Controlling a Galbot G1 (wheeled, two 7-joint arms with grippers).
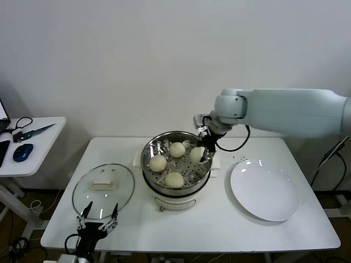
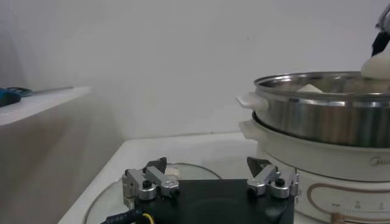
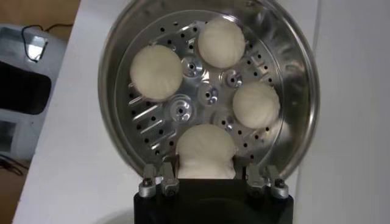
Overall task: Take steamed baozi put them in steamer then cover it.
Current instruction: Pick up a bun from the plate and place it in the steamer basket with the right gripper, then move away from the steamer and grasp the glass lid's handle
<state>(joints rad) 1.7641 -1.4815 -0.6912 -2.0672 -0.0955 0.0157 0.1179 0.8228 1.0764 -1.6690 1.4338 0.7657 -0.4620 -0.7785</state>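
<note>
Starting at the desk's [image 1: 66,233] left side: the left claw [image 1: 97,218] sits at the front-left corner with its jaws spread wide and nothing in them, hovering right at the near edge of the cover [image 1: 103,188]. The cover lies flat on the desk with its handle up, just left of the steamer [image 1: 175,189], so my guess is that arm is parked there to grab it once the loading is done.

In the middle of the desk, the steamer has three steamed baozi [image 3: 156,72] sitting loose on the perforated tray, spread out so they don't touch.

The fourth bun [image 3: 206,152] is pinched in the right claw [image 3: 206,176], jaws closed snug on its sides, over the tray's right side just inside the rim. It looks low enough to be resting on the tray or nearly there, can't tell which. That spot is the open gap between the others, which is probably why it's held there.

Further right, the white plate [image 1: 266,192] sits near the desk's right edge, no buns on it.
</note>
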